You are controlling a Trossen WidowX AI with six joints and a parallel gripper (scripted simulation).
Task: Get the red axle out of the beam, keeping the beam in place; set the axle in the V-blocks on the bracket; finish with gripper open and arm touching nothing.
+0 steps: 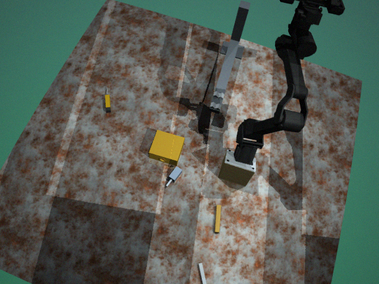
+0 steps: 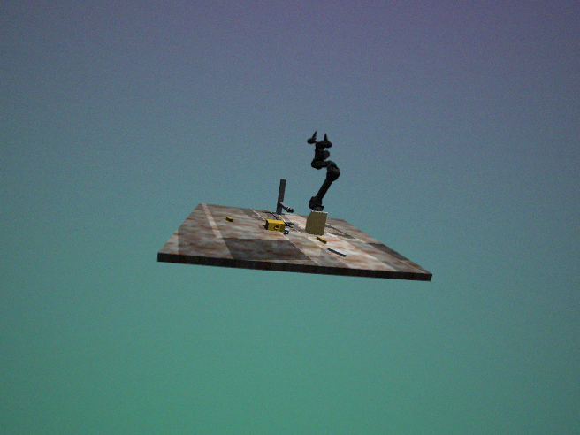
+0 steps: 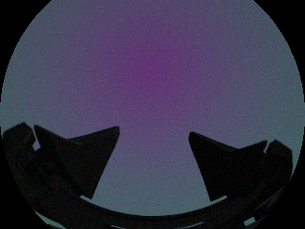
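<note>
Yellow covers the block (image 1: 166, 145) (image 2: 275, 225) we see left of the arm's pedestal (image 1: 236, 174) (image 2: 316, 223), with a round feature (image 1: 162, 159) (image 2: 276, 227) on its near face. We cannot make out the red axle in any view, and we cannot tell whether that round feature is its end, so we cannot say which way the axle points or how its long axis lies. Nor can we place it for certain; it does not show between the jaws, where the wrist view gives us only background.

Grey and upright, a post (image 1: 240, 24) (image 2: 281, 192) stands on the far part of the table (image 1: 122, 171) (image 2: 290, 267). Its side arm (image 1: 226, 67) (image 2: 286, 206) reaches toward the near side, and we see notches at its end.

We see the gripper (image 1: 314, 2) (image 2: 320, 135) (image 3: 155, 133) wide open, its two fingers well apart, high above the table. The black arm (image 1: 293, 71) (image 2: 324, 186) rises from its pedestal, bends at several joints and ends with the fingers pointing up. From above, it runs toward the far right, where the picture edge cuts off the gripper.

Near the block's near right corner we see a small blue-grey piece (image 1: 175, 173) (image 2: 286, 231); a yellow bar (image 1: 217, 218) (image 2: 321, 239) lies flat nearer.
</note>
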